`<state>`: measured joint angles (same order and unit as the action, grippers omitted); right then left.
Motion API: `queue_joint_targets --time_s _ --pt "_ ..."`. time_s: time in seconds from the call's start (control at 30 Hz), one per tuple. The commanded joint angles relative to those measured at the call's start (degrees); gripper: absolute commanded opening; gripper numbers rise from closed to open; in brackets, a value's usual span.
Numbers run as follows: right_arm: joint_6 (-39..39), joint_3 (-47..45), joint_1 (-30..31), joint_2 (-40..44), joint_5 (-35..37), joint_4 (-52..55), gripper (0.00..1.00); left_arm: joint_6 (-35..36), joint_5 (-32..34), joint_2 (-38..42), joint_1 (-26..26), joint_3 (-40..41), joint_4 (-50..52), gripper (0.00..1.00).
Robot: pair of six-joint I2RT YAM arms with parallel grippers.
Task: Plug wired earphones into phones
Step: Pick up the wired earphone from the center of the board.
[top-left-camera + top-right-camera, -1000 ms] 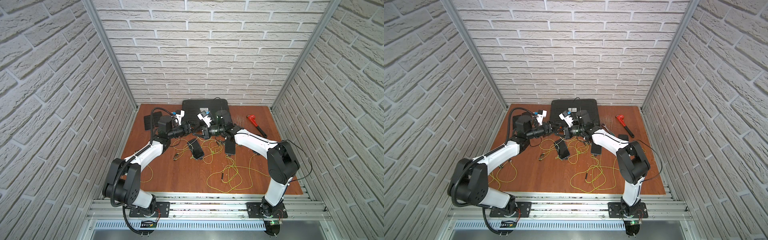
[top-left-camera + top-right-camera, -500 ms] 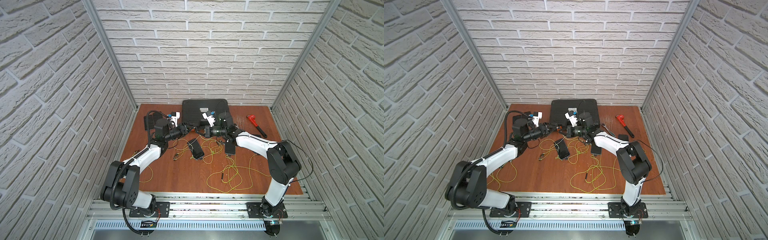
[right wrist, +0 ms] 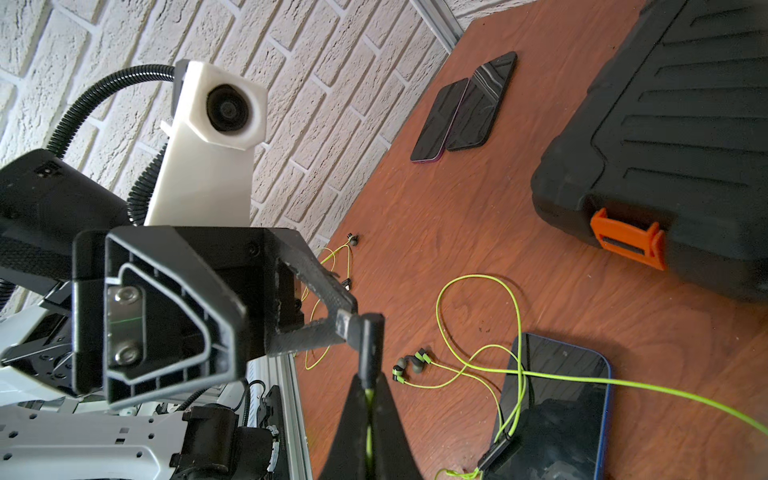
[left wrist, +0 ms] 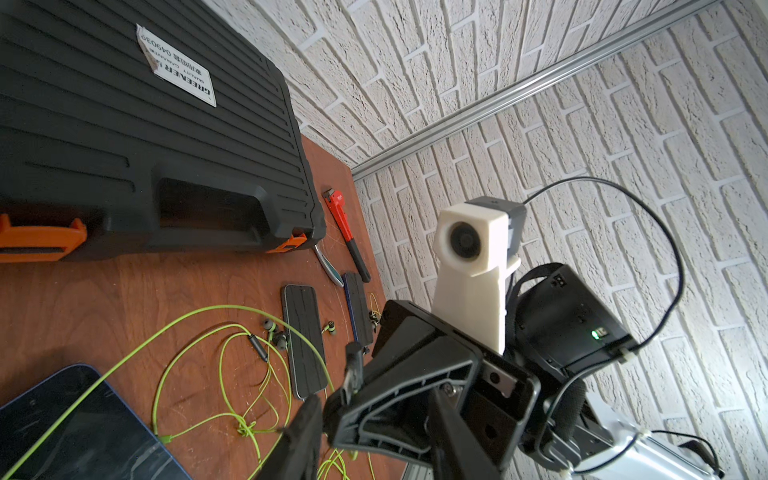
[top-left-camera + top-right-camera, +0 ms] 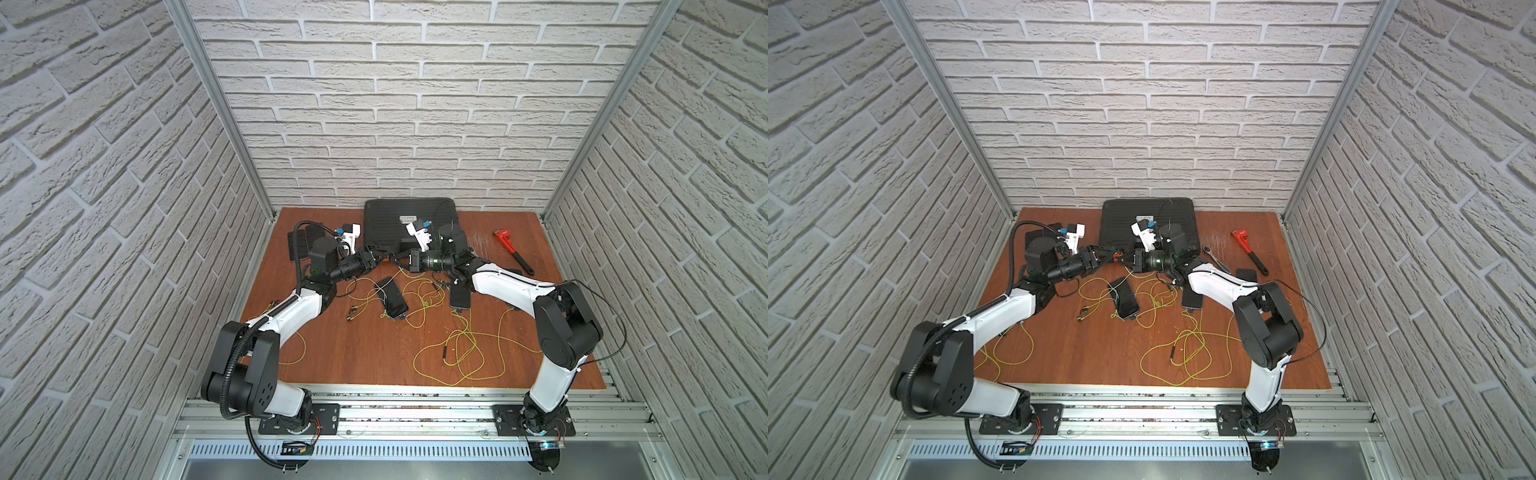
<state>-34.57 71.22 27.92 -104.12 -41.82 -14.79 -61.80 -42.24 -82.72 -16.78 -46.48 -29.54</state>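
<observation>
My right gripper (image 3: 369,380) is shut on a yellow-green earphone cord, and its dark plug (image 3: 370,345) sticks out past the fingertips. Both grippers meet in the air in front of the case, left gripper (image 5: 384,258) facing right gripper (image 5: 397,259). The left fingertips (image 3: 347,326) lie against the plug's free end. In the left wrist view its fingers (image 4: 305,428) stand apart, so a grip is unclear. One phone (image 5: 392,297) lies below with a cord plugged into its near end. Another phone (image 5: 460,297) lies under the right forearm. Two phones (image 3: 465,108) lie at the back left.
A big black case (image 5: 409,220) with orange latches stands at the back. A red pipe wrench (image 5: 513,251) and a ratchet (image 5: 1217,259) lie at the back right. Loose cord loops (image 5: 461,353) spread over the front right, with another loop (image 5: 297,353) by the left arm.
The left gripper's jaws have narrowed. Both wrists have barely shifted. The right gripper stays shut on the cord.
</observation>
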Motion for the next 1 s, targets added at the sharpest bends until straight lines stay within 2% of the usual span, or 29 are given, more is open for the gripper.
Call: queue_joint_targets --time_s 0.0,0.23,0.53,0.8,0.83,0.9,0.97 --pt "-0.3 1.0 0.6 1.1 -1.3 -2.3 0.06 0.5 0.3 -0.5 -0.2 -0.3 -2.4 0.39" --pt "-0.4 1.5 1.0 0.7 -1.9 -2.3 0.06 0.5 0.7 -0.7 -0.3 -0.4 -2.0 0.3" --pt "-0.3 1.7 1.2 0.7 -2.0 -2.2 0.06 0.6 1.2 -0.6 -0.3 -0.4 -1.6 0.13" --pt "-0.3 2.1 1.3 0.8 -2.7 -1.7 0.06 1.0 1.2 -0.7 -0.3 -0.3 -1.2 0.08" --pt "-0.1 2.3 1.3 0.8 -2.9 -1.1 0.1 1.1 1.2 -0.8 -0.3 -0.4 -1.2 0.07" --pt "1.7 3.8 0.4 1.0 -4.2 3.9 0.25 1.5 1.0 -0.9 -0.1 -0.7 -0.7 0.03" --pt "3.8 4.1 -1.2 1.7 -5.0 7.6 0.31 2.1 0.1 -1.0 0.4 -1.0 0.4 0.0"
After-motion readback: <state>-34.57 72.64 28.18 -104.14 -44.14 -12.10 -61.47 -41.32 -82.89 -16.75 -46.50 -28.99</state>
